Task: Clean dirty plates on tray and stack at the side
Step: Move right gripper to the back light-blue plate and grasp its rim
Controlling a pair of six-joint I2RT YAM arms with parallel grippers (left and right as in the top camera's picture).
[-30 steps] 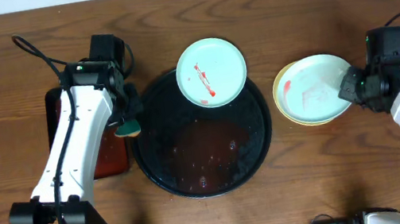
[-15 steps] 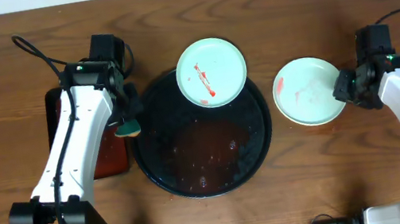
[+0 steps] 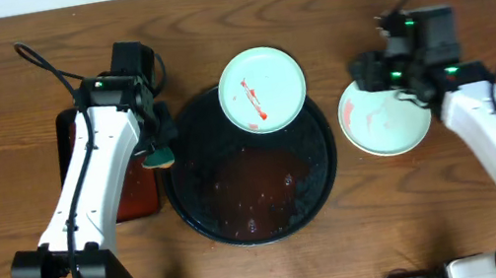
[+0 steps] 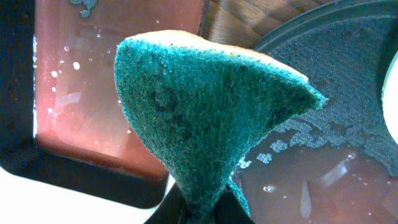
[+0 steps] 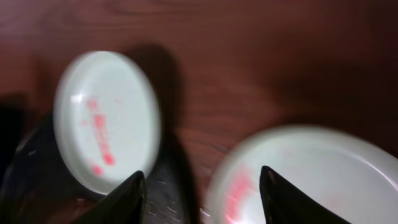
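The left gripper [image 3: 162, 140] clamps the sponge [image 4: 199, 106] at the tray [image 3: 202, 216] edge, probably ready for scrubbing, while the right gripper [image 5: 202, 182], fingers apart and empty, hangs between the dirty plate [image 3: 262, 90] and the side plate [image 3: 387, 122].

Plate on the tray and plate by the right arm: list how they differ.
The tray plate rests on the tray rim; the side plate sits off it. The tray plate has thin red streaks near centre; the side plate a smear at its left edge. Both are round, pale blue-green.
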